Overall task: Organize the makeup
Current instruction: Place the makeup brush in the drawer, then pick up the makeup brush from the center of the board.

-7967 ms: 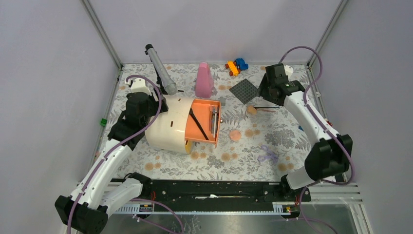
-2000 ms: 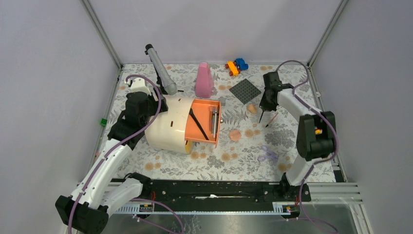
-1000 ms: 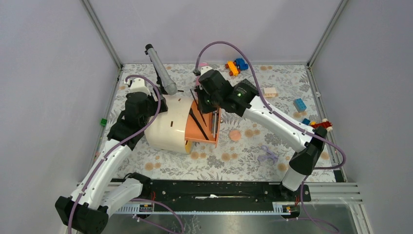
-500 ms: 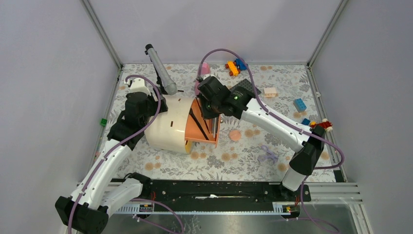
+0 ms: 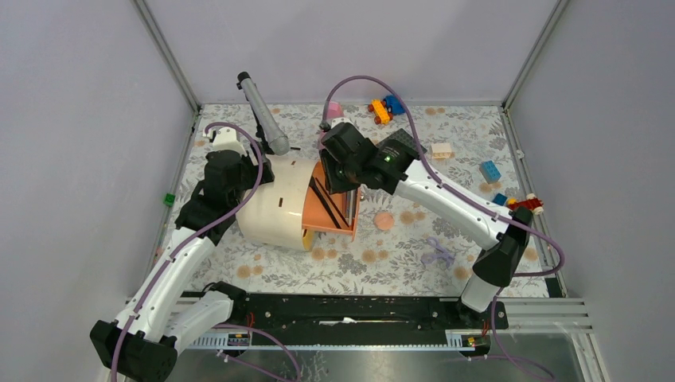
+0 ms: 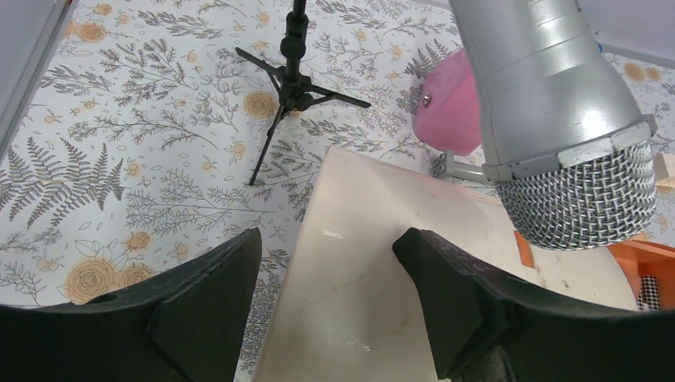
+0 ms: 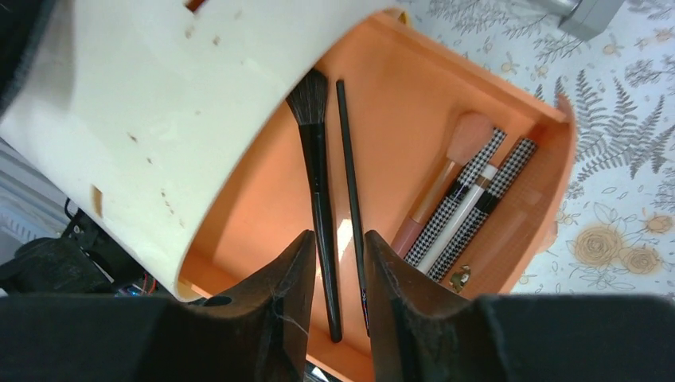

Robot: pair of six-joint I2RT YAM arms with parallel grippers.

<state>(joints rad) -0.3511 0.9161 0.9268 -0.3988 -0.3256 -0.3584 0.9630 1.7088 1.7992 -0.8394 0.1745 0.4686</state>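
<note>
Floral-print surface point(image 5: 414, 239), grey walls point(image 5: 358, 48), metal frame posts point(image 5: 165, 57) at corners. Right pincer point(image 7: 338, 239) over orange drawer point(image 7: 398, 87) of cream case point(image 7: 159, 103), fingers slightly spread, pinching nothing. Black fan brush point(image 7: 314, 159) and thin black brush point(image 7: 349, 175) lie in drawer directly under its tips. Houndstooth-handled brushes point(image 7: 454, 199) lie beside, further off. Round peach puff point(image 5: 384, 220) on surface, well apart from that pincer. Left pincer point(image 6: 326, 239) spread above cream case top, contact cannot tell. Microphone head point(image 6: 557, 135) just beyond it.
</note>
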